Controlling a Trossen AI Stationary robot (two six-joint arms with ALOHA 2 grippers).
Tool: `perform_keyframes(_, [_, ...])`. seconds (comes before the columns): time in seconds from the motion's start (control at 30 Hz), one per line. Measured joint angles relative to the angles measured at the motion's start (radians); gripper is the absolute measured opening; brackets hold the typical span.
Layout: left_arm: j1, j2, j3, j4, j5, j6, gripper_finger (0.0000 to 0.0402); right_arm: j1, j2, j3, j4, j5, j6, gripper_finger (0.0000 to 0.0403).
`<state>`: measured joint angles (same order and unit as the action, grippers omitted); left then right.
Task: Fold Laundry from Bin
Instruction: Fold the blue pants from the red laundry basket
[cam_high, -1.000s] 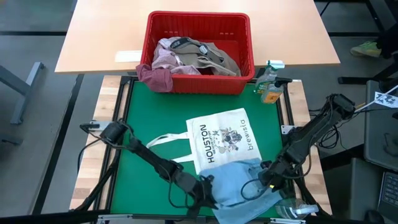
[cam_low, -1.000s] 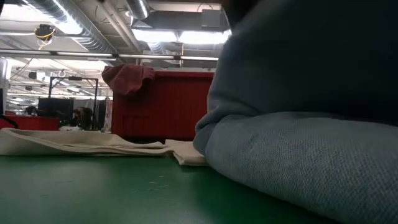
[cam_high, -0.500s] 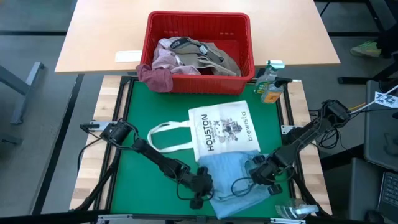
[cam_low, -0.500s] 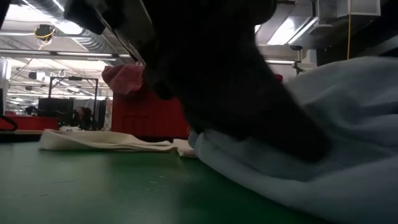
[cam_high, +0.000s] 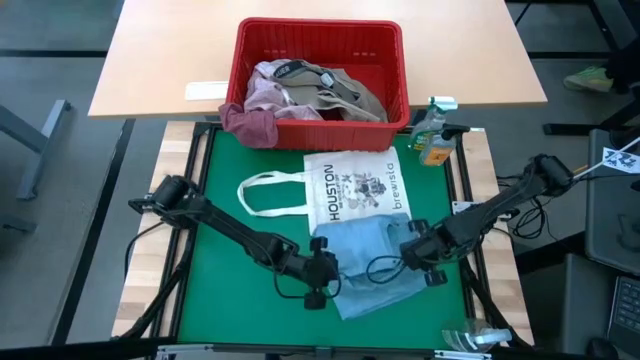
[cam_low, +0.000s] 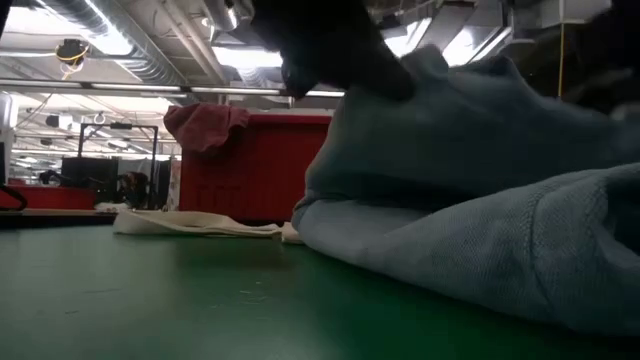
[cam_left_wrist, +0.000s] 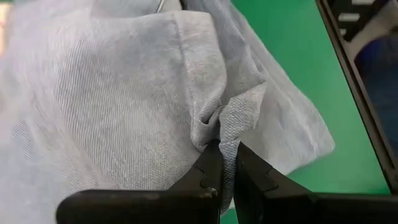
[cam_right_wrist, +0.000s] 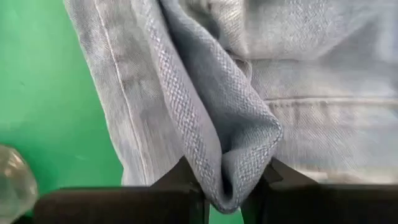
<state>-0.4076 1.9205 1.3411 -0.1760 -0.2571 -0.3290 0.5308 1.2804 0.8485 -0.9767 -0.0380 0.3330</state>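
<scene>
A light blue garment (cam_high: 372, 262) lies bunched on the green mat (cam_high: 230, 290) near the table's front. It fills the right of the low view (cam_low: 480, 220). My left gripper (cam_high: 326, 270) is shut on its left side and my right gripper (cam_high: 410, 254) is shut on its right side. The red bin (cam_high: 320, 38) stands at the far edge with pale pink and khaki-grey pieces (cam_high: 320, 90) inside. A maroon piece (cam_high: 250, 125) hangs over the bin's near-left rim. My left gripper (cam_left_wrist: 225, 149) pinches a raised fold of the light blue cloth (cam_left_wrist: 229, 118) between its two fingers, several layers. The rest of the garment lies slack on the mat. My right gripper (cam_right_wrist: 230, 186) pinches a thick rolled fold of the cloth (cam_right_wrist: 239, 155) between its two fingers. The cloth spreads away from that fold over the mat.
A white tote bag printed "HOUSTON" (cam_high: 357, 188) lies flat between the garment and the bin, its handles (cam_high: 268, 195) toward the left. A spray bottle (cam_high: 434, 132) stands at the mat's far right corner. Clear plastic (cam_high: 470, 338) lies at the near right.
Both grippers have gone toward the table's far edge, dragging the light blue garment along the mat away from the near edge. The garment has bunched up narrower. The tote bag has slid ahead of it toward the bin.
</scene>
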Motion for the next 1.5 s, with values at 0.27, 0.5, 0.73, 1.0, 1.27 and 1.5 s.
perform_keyframes(0.27, [-0.001, -0.021, 0.000, 0.166, -0.014, 0.000, 0.0012, -0.001, -0.136, 0.076, -0.149, 0.092, 0.119, 0.0053])
perform_keyframes(0.5, [0.000, -0.021, 0.000, 0.282, -0.005, 0.000, 0.0012, -0.001, -0.215, 0.076, -0.165, 0.107, 0.135, 0.0053])
perform_keyframes(0.73, [-0.005, -0.016, 0.001, 0.303, 0.038, 0.000, 0.0012, 0.015, -0.252, 0.064, -0.166, 0.073, 0.135, 0.0053])
perform_keyframes(1.0, [-0.020, 0.042, 0.002, 0.369, 0.073, 0.000, 0.0019, 0.189, -0.246, -0.048, -0.130, 0.008, 0.218, 0.0053])
perform_keyframes(1.27, [-0.024, 0.097, 0.001, 0.435, 0.115, -0.001, 0.0020, 0.322, -0.220, -0.111, 0.046, -0.004, 0.349, 0.0053])
perform_keyframes(1.5, [-0.029, 0.125, 0.001, 0.473, 0.120, -0.032, 0.0021, 0.398, -0.161, -0.111, 0.054, -0.039, 0.356, 0.0053])
